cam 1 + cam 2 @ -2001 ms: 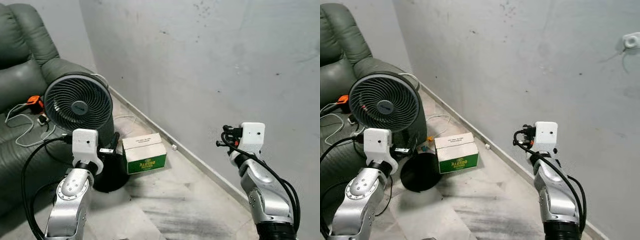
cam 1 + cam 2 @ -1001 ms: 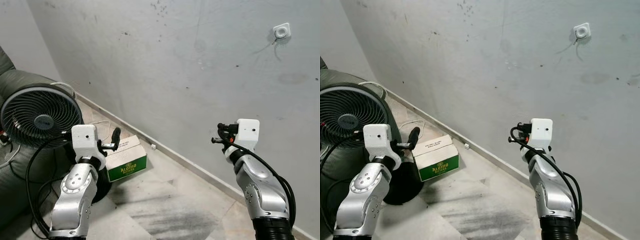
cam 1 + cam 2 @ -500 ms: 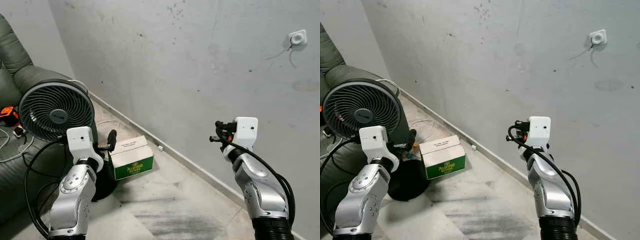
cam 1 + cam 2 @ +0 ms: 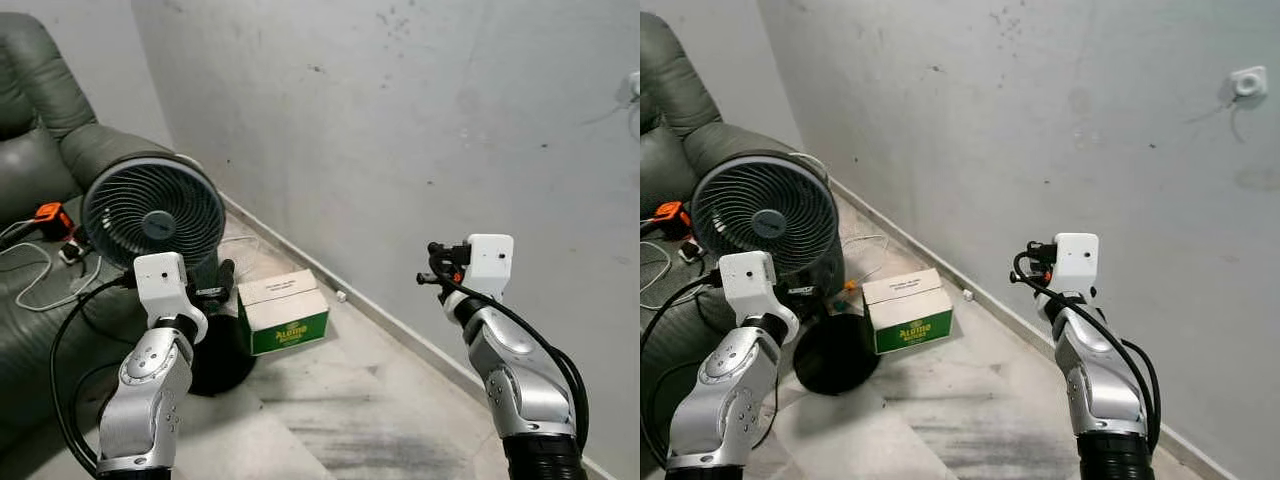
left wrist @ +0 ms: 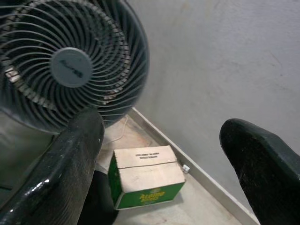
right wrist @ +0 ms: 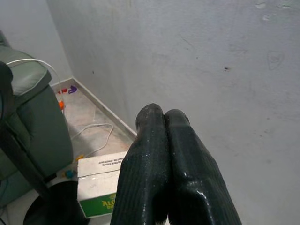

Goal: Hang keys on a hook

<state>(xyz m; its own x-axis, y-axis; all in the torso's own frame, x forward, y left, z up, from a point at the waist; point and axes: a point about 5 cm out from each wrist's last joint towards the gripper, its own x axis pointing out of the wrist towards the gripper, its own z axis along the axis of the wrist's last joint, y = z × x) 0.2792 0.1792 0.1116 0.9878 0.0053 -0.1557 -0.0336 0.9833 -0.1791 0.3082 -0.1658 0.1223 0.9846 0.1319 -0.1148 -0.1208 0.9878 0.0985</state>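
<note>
Here, hook [image 4: 1246, 82] well above right pincer [image 4: 1020, 268] — apart.

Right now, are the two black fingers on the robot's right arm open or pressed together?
Pressed together. In the right wrist view the right gripper's two fingers lie side by side with no gap and nothing visible between them.

Soft, even indoor light falls on the grey wall [image 4: 400, 120], with no glare. The head views are sharp. In the left wrist view the near black fingers [image 5: 61, 173] are blurred.

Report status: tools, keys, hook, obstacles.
Left tool open, empty. Right tool shut, nothing visibly held. No keys seen; white hook high on wall. Fan and box on floor, left.
</note>
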